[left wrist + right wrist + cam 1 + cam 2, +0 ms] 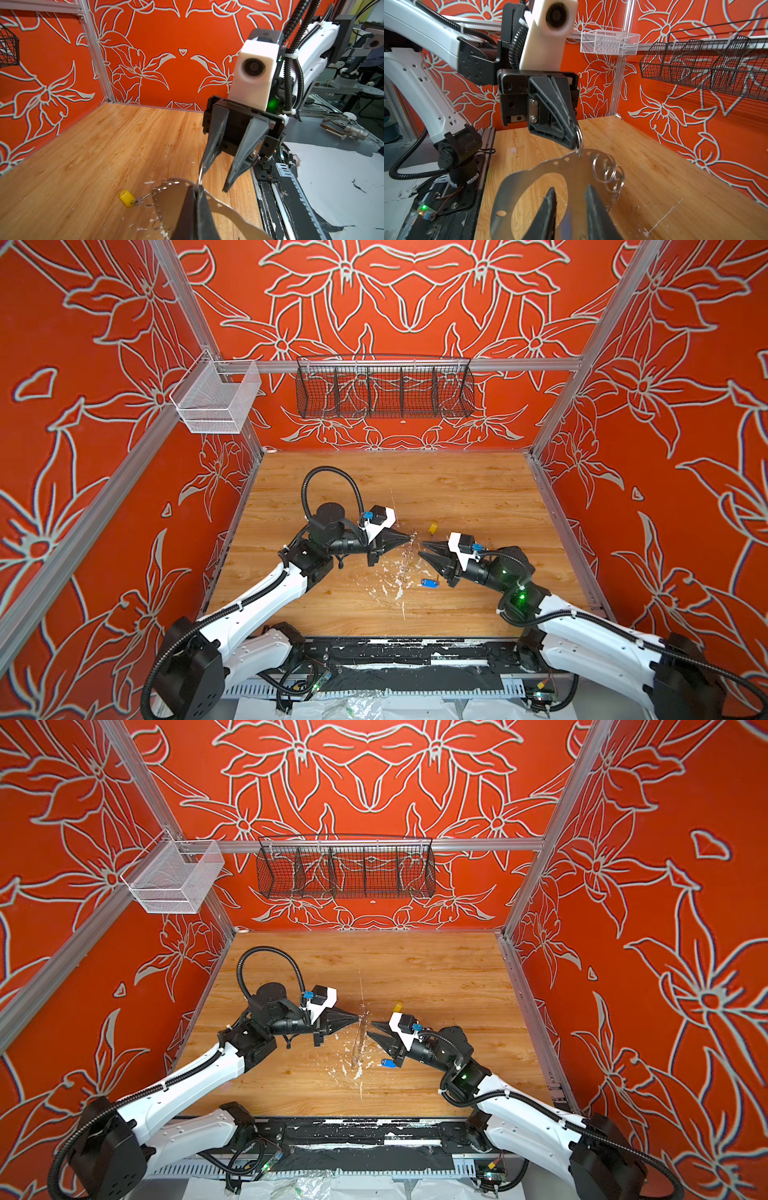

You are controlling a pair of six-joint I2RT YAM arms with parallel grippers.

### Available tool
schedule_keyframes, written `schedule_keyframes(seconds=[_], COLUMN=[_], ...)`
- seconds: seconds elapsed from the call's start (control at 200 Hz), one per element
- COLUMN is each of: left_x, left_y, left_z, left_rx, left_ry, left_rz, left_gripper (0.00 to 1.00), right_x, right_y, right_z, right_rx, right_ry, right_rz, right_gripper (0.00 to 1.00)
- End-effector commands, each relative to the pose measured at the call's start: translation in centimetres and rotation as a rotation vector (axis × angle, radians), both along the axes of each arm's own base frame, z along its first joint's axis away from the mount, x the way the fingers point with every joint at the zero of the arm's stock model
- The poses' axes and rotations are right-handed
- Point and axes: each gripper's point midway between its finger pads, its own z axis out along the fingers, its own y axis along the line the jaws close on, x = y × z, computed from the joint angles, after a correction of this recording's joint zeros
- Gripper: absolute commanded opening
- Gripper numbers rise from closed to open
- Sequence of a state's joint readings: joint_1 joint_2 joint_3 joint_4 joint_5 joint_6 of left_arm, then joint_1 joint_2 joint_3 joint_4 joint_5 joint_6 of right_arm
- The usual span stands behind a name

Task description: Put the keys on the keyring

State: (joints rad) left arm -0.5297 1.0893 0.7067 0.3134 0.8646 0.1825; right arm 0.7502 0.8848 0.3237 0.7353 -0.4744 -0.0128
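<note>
— Wood worktop point(478, 497), scuffed white down the middle, red flowered walls all round. Nearest us, what do we have?

— Blue key point(428, 582), flat on the worktop just beside our right arm. Nothing holds it.

— And the keyring point(571, 168)?

— Off the worktop, standing on edge between our two claws. Our left claw point(409, 536) is clenched on a wire loop point(579, 139) at its rim. Our right claw point(215, 179) stands released, one fingertip at that loop as far as we can tell, gripping nothing.

— How will it handle, do we think?

— We judge the plate thin, stiff and light, but it is slick metal. Hung by one loop, it can swing or twist. The other loops point(608, 174) look like springy wire, so we'd have to pry a coil apart.

— So where do we take a key?

— By the plastic tag. It is wider and less slippery than the small metal blade.

— Farther out?

— Yellow key point(433, 527), lying free just beyond the claws, apart from the blue one.
</note>
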Motion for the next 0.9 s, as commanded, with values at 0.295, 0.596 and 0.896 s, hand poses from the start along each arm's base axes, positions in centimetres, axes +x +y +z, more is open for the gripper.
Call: schedule_keyframes(seconds=[0.295, 0.596, 0.896], left_x=[-0.3, -0.3, -0.5], left_y=[-0.3, -0.4, -0.3], left_z=[0.6, 0.4, 0.2], left_rx=[-0.002, 0.004, 0.005], left_ry=[-0.041, -0.038, -0.039], left_rz=[-0.040, -0.045, -0.045], left_gripper=[0.00, 0.00, 0.00], right_x=[-0.1, 1.5, 1.6], right_y=[0.7, 1.4, 1.5], right_z=[3.4, 3.0, 3.2], right_rx=[0.056, 0.047, 0.058], right_ry=[-0.049, -0.008, -0.011], right_rz=[0.040, 0.007, 0.009], right_gripper=[0.23, 0.16, 0.00])
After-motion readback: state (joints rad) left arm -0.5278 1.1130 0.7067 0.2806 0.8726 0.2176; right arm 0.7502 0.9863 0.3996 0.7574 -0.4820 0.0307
